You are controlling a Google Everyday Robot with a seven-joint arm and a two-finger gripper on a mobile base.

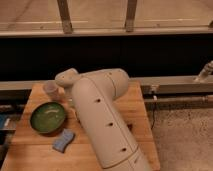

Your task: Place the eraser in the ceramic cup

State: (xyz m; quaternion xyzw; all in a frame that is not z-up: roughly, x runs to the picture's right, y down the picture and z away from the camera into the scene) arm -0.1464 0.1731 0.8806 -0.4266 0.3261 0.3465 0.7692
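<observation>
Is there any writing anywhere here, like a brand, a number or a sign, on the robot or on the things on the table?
No text can be read anywhere.
White arm: no label, only a row of small dark dots.
Green bowl, ceramic cup, blue sponge, wooden table: plain, no markings visible.
The tool is shut and out of sight, apparently hidden by the arm, so any label on it cannot be seen.

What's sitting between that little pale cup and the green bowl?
Nothing: only a narrow strip of bare wooden table separates the ceramic cup from the green bowl in the camera view. The gripper is hidden behind the arm.
</observation>
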